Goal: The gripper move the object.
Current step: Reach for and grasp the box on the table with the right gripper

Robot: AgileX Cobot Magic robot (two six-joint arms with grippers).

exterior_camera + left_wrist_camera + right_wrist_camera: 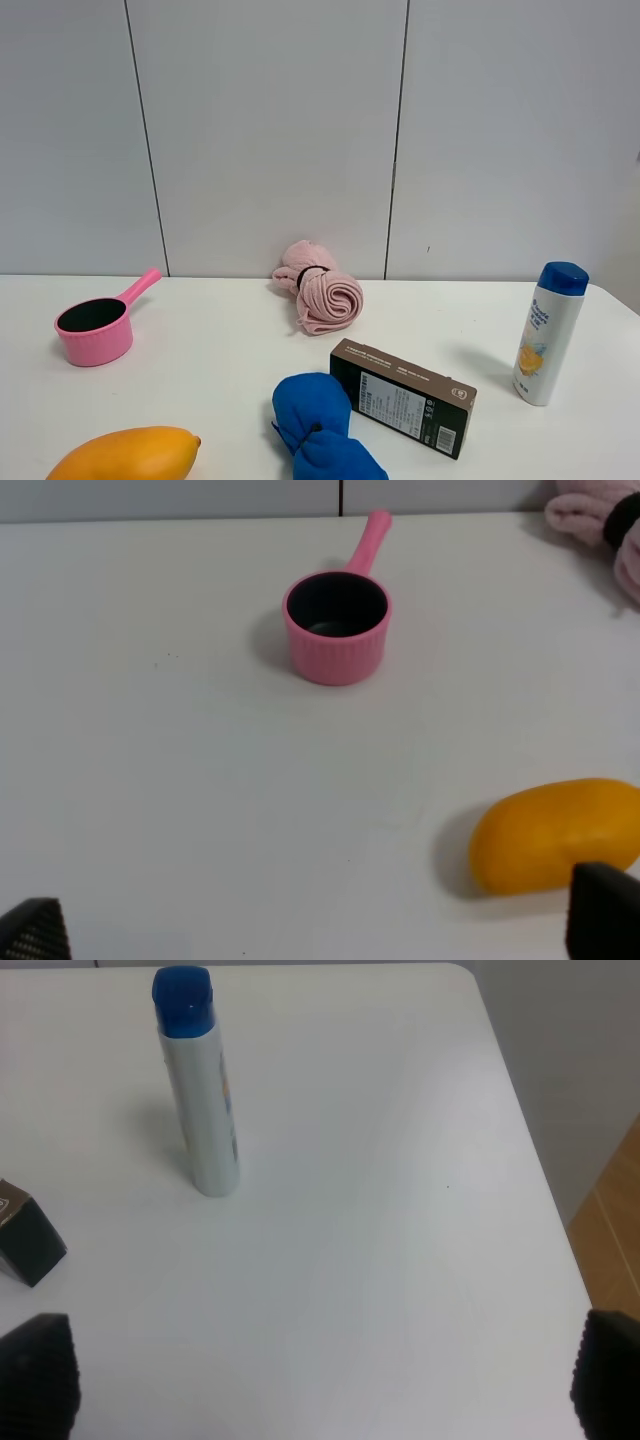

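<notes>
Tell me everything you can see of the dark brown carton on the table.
The carton is a long rectangular box, dark brown, seemingly cardboard, closed. Its camera-facing long side carries a white printed label with a barcode; the top face has small pale print. It lies flat on the white table, angled, its right end nearer the camera. A blue cloth bundle sits close by its left end; contact cannot be confirmed. The shampoo bottle stands apart to its right.
</notes>
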